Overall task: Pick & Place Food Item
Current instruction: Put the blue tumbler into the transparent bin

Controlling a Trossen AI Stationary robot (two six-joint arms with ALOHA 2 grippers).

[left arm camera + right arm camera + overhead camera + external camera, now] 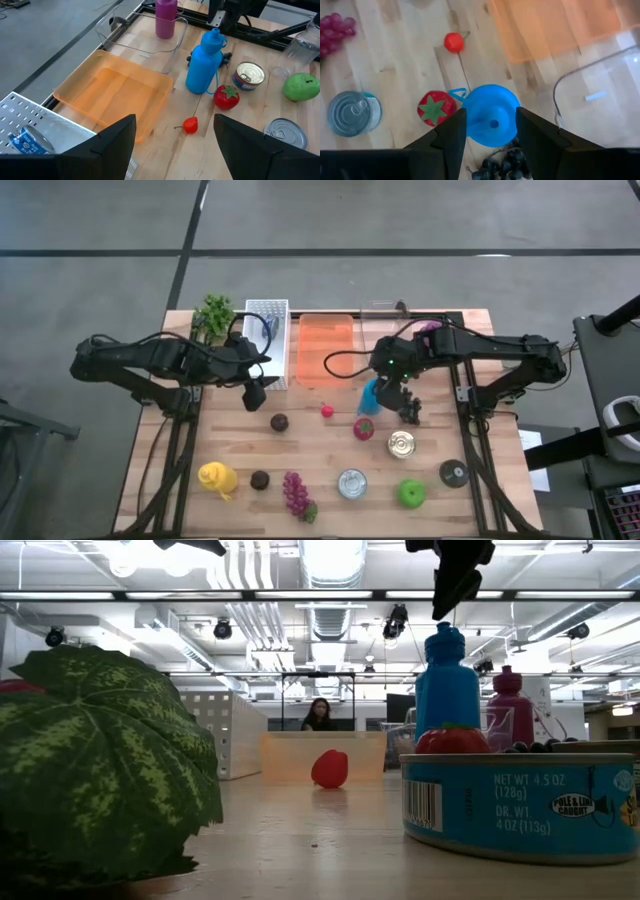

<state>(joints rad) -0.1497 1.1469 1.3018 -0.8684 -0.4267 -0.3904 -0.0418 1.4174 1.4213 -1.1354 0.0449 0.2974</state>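
Counted on the worktop [230,445]: two tins, at lower centre [352,483] and centre right [401,444]. Three bottles, blue [372,394], magenta and yellow. Two dark round fruits [279,422] [260,479]. One each of tomato [364,429], green apple [411,493], purple grape bunch [295,492], orange tray [325,350].

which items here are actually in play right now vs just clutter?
In play: blue bottle, standing on the table right under the open right gripper; orange tray.

Clutter: tomato, small red fruit, cans, green apple, grapes, pink bottle.
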